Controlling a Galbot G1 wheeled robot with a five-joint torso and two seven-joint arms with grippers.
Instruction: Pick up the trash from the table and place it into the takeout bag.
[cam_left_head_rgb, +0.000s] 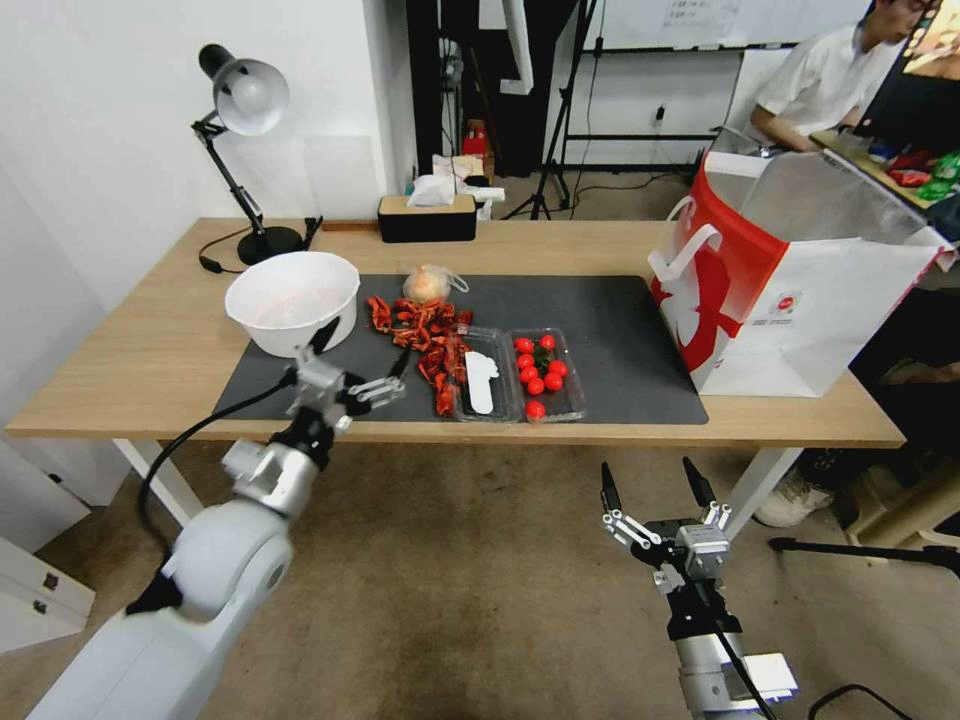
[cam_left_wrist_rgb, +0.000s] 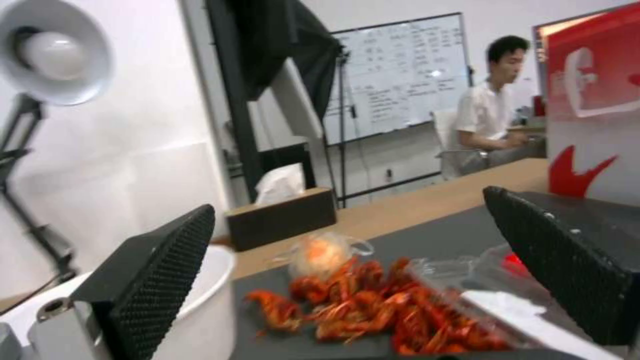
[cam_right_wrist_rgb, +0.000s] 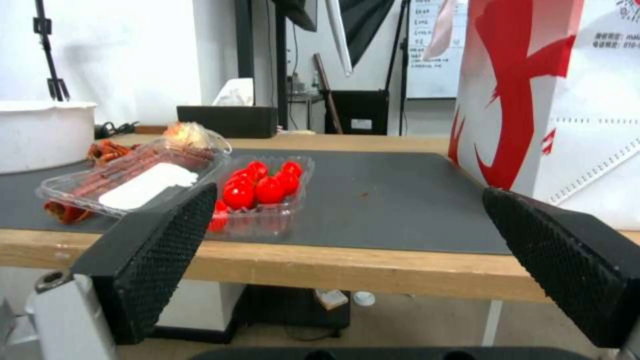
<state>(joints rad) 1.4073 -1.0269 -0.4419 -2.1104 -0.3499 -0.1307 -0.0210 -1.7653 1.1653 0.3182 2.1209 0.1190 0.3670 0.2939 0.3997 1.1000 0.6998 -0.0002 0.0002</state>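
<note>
Closest to me, my left end effector (cam_left_head_rgb: 362, 368) hangs over the near edge of the dark mat (cam_left_head_rgb: 620, 330), its fingers spread apart and holding nothing, between the white bowl (cam_left_head_rgb: 292, 300) and the heap of red crayfish shells (cam_left_head_rgb: 420, 335). Those shells are loose and spiky; if I close on them off-centre, I judge bits will scatter across the mat or snag the open clear plastic clamshell (cam_left_head_rgb: 480, 385) touching them. The bowl stands just beside my fingers, so a wide approach could knock it. Beyond the shells lies the small knotted clear bag (cam_left_head_rgb: 430, 285), soft enough to slip out of a shallow pinch. Cherry tomatoes (cam_left_head_rgb: 538, 370) sit in the clamshell's other half and would roll if I tip it. My right end effector (cam_left_head_rgb: 655, 492) waits just in front of the table (cam_left_head_rgb: 120, 350) edge, above the height of the top, fingers wide apart and empty. The takeout bag (cam_left_head_rgb: 800, 290) stands open at the table's right end, well apart from the trash, so a long carry could drop pieces.
</note>
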